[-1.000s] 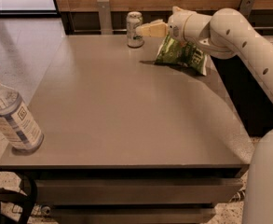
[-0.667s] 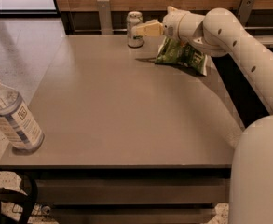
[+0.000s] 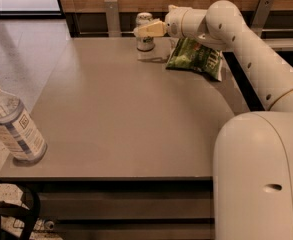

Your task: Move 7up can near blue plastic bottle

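The 7up can point(image 3: 145, 43) stands upright at the far edge of the grey table point(image 3: 131, 114), a little left of centre. My gripper point(image 3: 142, 30) reaches in from the right at the can's upper half and overlaps it in the view; I cannot tell whether it touches the can. The blue plastic bottle point(image 3: 10, 124) with its white cap and striped label stands at the table's near left corner, far from the can.
A green crinkled chip bag point(image 3: 196, 56) lies just right of the can, under my arm. A wooden wall and metal posts point(image 3: 112, 16) run behind the table's far edge. My arm's large white base point(image 3: 261, 174) fills the near right.
My gripper has moved left along the far edge, from beside the chip bag to level with the can. The can, the bag and the bottle have not moved.
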